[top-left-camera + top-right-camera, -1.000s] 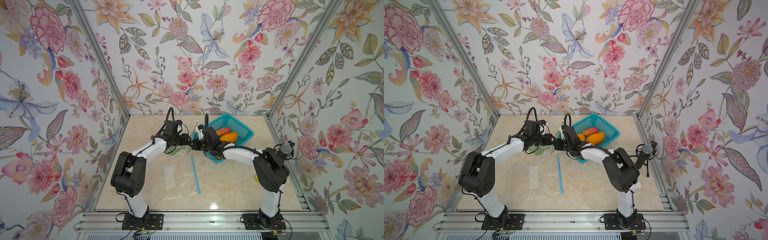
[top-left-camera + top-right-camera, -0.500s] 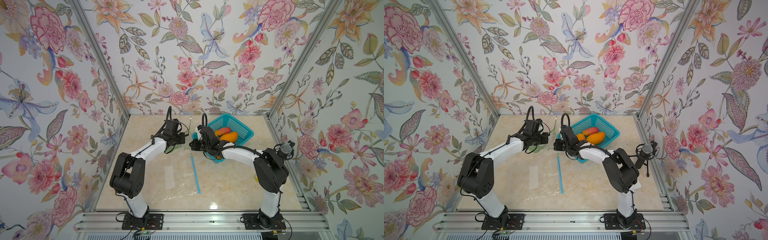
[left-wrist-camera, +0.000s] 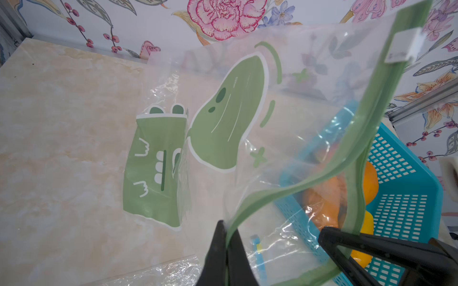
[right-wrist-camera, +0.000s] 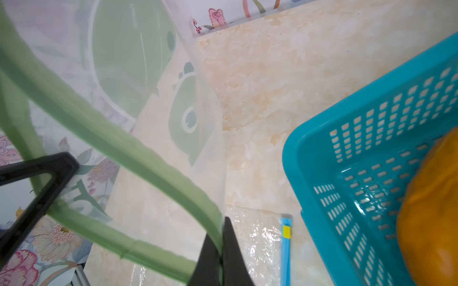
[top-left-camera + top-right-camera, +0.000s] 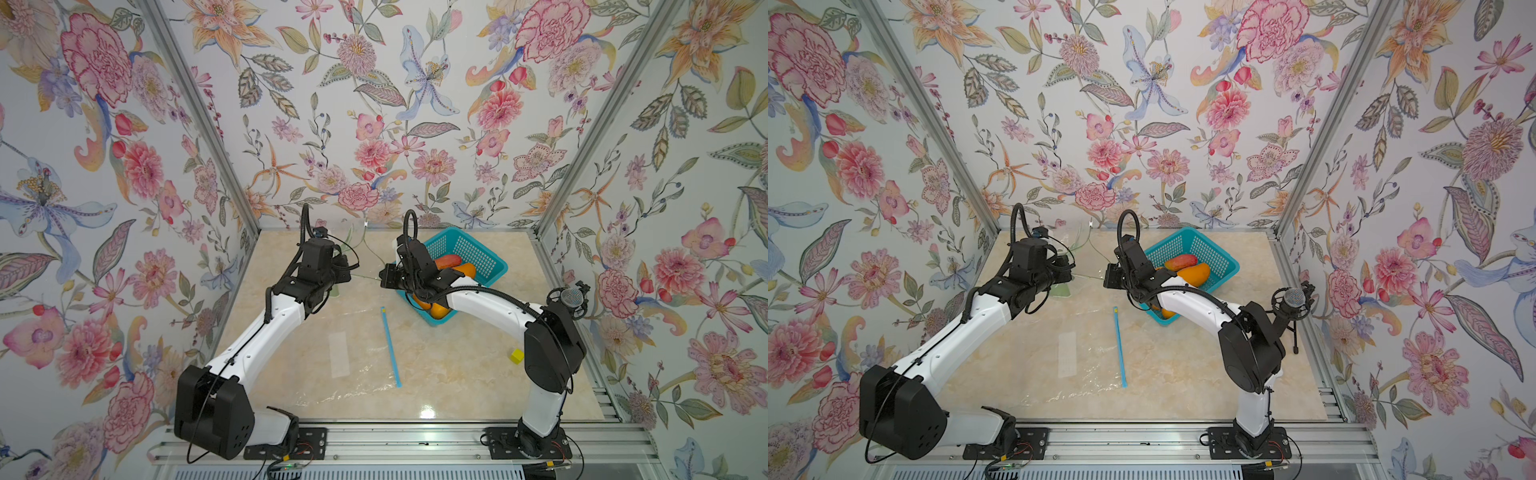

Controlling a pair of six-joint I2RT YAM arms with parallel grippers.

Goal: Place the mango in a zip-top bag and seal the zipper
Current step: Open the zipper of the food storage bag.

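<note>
Above the worktop (image 5: pixel 1204 374), beside the mango (image 5: pixel 1192 274) in its basket (image 5: pixel 1212 248): left pincer (image 3: pixel 226 237) and right pincer (image 4: pixel 221 237) each clenched on one zipper lip (image 3: pixel 353 198), holding the zip-top bag (image 3: pixel 228 111) agape for loading.

At the back of the table (image 5: pixel 457 374), a zip-top bag (image 3: pixel 228 111) hangs between the left gripper (image 3: pixel 226 237) and the right gripper (image 4: pixel 221 247), each pinching its rim. Just right of it sits a basket (image 5: pixel 469 249) with mangoes (image 5: pixel 465 271) inside. In front, a second bag (image 5: pixel 353 374) lies flat, and a cube (image 5: pixel 517 356) rests to its right
</note>
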